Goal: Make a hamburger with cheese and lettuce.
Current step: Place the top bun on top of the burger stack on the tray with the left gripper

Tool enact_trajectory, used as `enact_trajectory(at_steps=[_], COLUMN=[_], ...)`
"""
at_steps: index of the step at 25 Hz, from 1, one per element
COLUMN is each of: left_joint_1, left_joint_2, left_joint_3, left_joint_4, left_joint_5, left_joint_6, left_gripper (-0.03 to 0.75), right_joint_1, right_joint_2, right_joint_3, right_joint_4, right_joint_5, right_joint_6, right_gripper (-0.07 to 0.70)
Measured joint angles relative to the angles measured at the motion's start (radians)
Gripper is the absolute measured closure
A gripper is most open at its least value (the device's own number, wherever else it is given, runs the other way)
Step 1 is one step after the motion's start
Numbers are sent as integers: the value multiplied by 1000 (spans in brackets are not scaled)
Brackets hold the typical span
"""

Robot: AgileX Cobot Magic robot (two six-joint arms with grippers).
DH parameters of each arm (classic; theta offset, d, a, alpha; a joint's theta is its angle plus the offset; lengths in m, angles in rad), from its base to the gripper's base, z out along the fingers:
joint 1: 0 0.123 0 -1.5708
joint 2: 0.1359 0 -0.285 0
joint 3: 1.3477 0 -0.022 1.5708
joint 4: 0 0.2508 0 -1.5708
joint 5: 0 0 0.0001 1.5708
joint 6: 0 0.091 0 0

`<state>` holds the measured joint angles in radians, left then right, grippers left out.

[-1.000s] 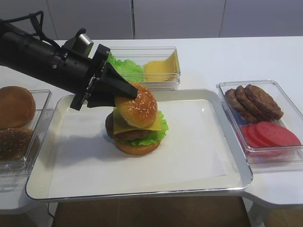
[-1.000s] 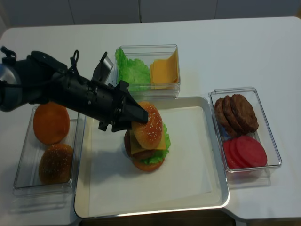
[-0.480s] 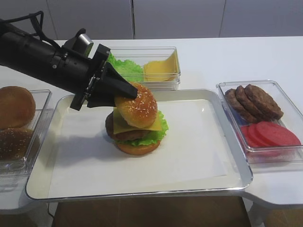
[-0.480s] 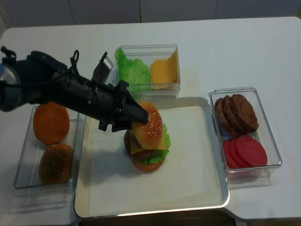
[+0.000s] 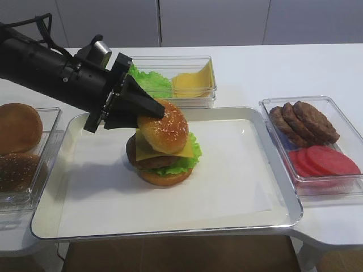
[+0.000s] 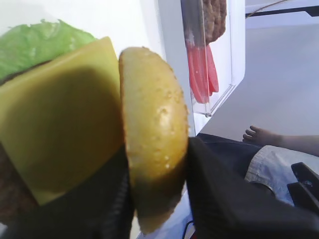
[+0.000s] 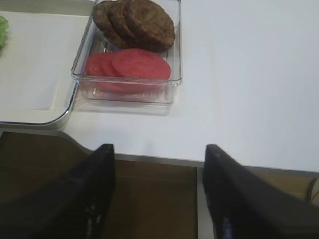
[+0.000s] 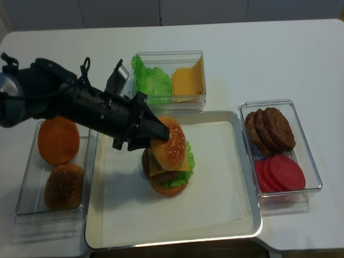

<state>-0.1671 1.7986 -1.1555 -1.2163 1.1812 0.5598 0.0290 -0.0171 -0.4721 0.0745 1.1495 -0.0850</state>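
Note:
The hamburger stands on the white paper in the tray as bottom bun, lettuce, patty and cheese. My left gripper is shut on the sesame-seeded top bun and holds it tilted, its lower edge at the cheese. In the left wrist view the top bun sits between my fingers beside the cheese and lettuce. It also shows from above. My right gripper is open and empty over the table's front edge.
The metal tray fills the middle. A clear box of loose leaves and yellow slices stands behind it. A box of patties and tomato slices is at right. A box of buns is at left.

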Motion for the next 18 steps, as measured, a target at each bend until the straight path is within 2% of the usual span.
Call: enact_trajectory(at_steps=[18], left_joint_1=[0], left_joint_2=[0], left_joint_3=[0], left_joint_4=[38], left_joint_5=[3], left_joint_6=[-34], left_gripper=[496], right_joint_1=[0], right_joint_2=[0], right_joint_3=[0], right_joint_4=[0], right_joint_5=[0], right_joint_6=[0], right_gripper=[188])
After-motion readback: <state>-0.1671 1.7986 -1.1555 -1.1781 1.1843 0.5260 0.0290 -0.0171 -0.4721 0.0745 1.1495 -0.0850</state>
